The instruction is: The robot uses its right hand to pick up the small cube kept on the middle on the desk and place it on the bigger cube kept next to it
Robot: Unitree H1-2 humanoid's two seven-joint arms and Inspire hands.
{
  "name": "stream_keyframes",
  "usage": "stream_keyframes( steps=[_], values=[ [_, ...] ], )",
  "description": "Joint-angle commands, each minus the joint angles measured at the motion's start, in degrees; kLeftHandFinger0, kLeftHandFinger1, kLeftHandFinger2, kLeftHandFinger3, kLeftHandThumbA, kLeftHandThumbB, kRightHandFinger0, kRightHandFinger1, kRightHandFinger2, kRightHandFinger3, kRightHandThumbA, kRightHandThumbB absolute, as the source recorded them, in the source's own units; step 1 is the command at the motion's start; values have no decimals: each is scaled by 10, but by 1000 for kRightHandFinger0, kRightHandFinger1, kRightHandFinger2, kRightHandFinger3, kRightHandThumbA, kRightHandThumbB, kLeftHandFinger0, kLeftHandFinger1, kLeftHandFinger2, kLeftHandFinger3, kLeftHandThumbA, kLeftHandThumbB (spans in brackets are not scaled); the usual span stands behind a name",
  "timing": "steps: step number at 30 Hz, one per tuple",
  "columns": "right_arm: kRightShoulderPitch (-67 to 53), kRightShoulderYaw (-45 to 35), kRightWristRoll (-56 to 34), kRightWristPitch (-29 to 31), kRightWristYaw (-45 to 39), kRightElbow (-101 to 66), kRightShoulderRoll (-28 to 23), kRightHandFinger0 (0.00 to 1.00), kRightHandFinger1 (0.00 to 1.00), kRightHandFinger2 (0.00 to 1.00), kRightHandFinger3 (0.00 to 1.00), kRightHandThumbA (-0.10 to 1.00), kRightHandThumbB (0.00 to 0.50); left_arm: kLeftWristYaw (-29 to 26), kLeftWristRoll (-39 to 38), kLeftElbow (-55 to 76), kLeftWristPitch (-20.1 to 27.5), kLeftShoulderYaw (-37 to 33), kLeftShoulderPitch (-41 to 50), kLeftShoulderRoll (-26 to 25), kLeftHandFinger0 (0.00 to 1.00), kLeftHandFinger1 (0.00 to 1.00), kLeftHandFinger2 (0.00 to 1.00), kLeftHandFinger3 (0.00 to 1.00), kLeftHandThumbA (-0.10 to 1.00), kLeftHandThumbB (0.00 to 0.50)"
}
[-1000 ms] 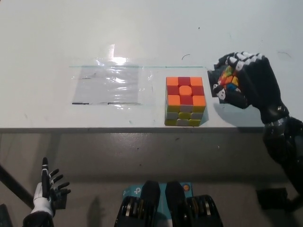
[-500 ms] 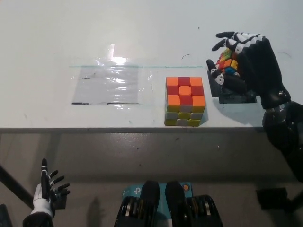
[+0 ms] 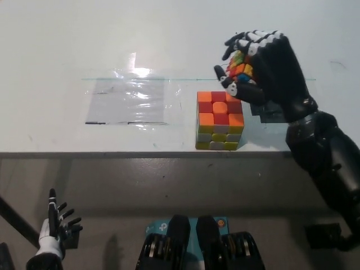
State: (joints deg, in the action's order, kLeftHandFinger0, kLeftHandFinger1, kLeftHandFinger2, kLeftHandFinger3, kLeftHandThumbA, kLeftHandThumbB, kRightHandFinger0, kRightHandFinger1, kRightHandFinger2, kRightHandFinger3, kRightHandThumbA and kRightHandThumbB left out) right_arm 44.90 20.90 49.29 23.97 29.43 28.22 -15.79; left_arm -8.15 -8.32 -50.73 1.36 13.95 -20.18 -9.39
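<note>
A: Where's the small cube [image 3: 241,68]?

B: In the right hand [image 3: 260,66] — fingers [image 3: 232,88] wrapped round it, clear grasp. It's off the desk [image 3: 67,45], held just past the big cube's [image 3: 220,120] far right corner. Can't tell if it overlaps that corner or sits slightly beyond it.

A: Touching the big cube?

B: The hand's lower fingers look very close to the top far edge. Contact or a gap — can't tell from this angle.

A: Big cube itself?

B: Sits near the desk's front edge, top face orange and red, front face yellow and white. A clear plastic sheet [image 3: 128,100] lies flat just to its left, with glare on it.

A: Anything under the hand?

B: A dark patch on the desk to the big cube's right, beside the wrist. Shadow or marker, can't tell.

A: Left hand [image 3: 55,228]?

B: Well below the big cube and off to its left, under desk level. Fingers spread, holding nothing.
</note>
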Motion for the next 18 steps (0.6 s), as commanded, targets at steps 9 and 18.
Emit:
stream_keyframes(
  steps=[9,18],
  values=[
    [17,6,4,5,-9,-14,30,0,175,656,589,-100,338,2,-12,-6,9,10,-14,-10,658,679,792,813,1000,209],
    [0,7,3,19,15,13,42,0,229,666,632,-100,301,0,3,5,-1,-2,-15,-13,696,707,808,855,1000,189]
  ],
)
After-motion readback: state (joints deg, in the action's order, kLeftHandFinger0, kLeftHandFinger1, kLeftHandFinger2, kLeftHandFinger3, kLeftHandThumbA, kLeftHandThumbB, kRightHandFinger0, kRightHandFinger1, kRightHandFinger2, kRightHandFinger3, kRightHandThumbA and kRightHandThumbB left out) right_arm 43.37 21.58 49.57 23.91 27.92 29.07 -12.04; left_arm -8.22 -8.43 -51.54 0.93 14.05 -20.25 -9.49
